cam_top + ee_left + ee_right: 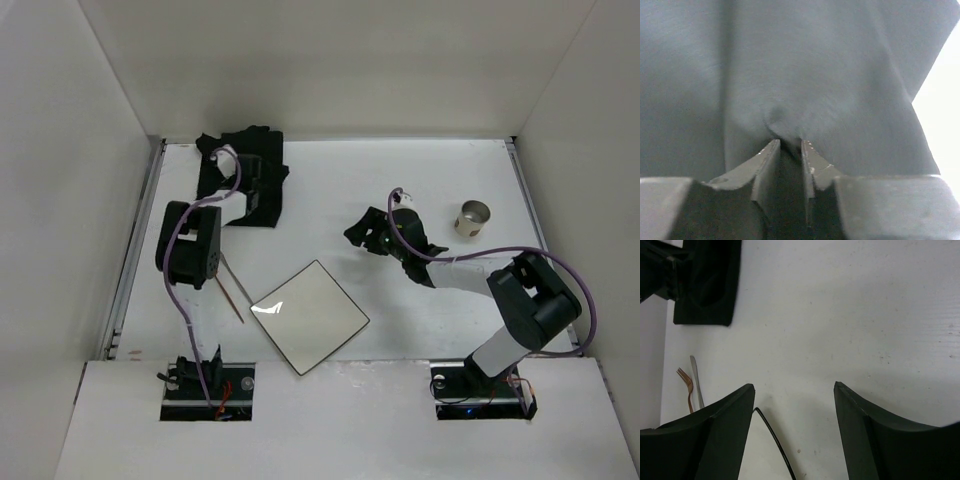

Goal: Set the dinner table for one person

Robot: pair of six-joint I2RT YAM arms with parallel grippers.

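fingers (767,159) of the left gripper (789,146) stand narrow, pinching a puckered fold of the black ribbed cloth mat (805,75), which lies bunched at the far left corner of the large white dinner table (400,170). right gripper (794,387) gapes wide and empty over bare tabletop, near a corner of the small square white plate (310,315). step in hand, likely: laying out the mat. next calls for a lift and drag toward the near middle without losing the pinch.

bright even light; dinner table (946,125) blown out beside blurry cloth (790,75).
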